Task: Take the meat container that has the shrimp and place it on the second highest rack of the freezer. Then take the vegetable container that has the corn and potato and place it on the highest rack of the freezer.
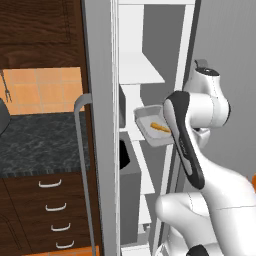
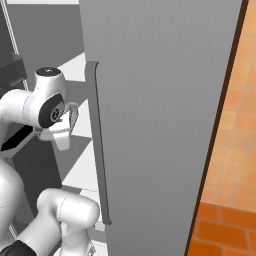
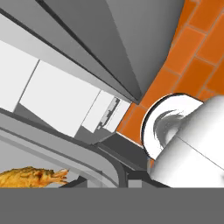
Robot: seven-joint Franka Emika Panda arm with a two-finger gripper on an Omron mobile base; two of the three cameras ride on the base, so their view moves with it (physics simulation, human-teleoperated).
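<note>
Meat container (image 1: 150,127) with shrimp (image 1: 160,127), clamped in hand, inside open freezer (image 1: 102,75)

Home kitchen, open freezer (image 1: 102,125), dark stone counter (image 1: 40,142), wooden drawers (image 1: 50,210), seemingly orange tiles (image 1: 42,90)

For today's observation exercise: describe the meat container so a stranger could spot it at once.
Find the tall grey freezer, its door open onto white racks. Partway down, level with the robot's elbow, a shallow grey tray, the meat container, juts out from the racks. It alone holds one small orange shrimp.
</note>
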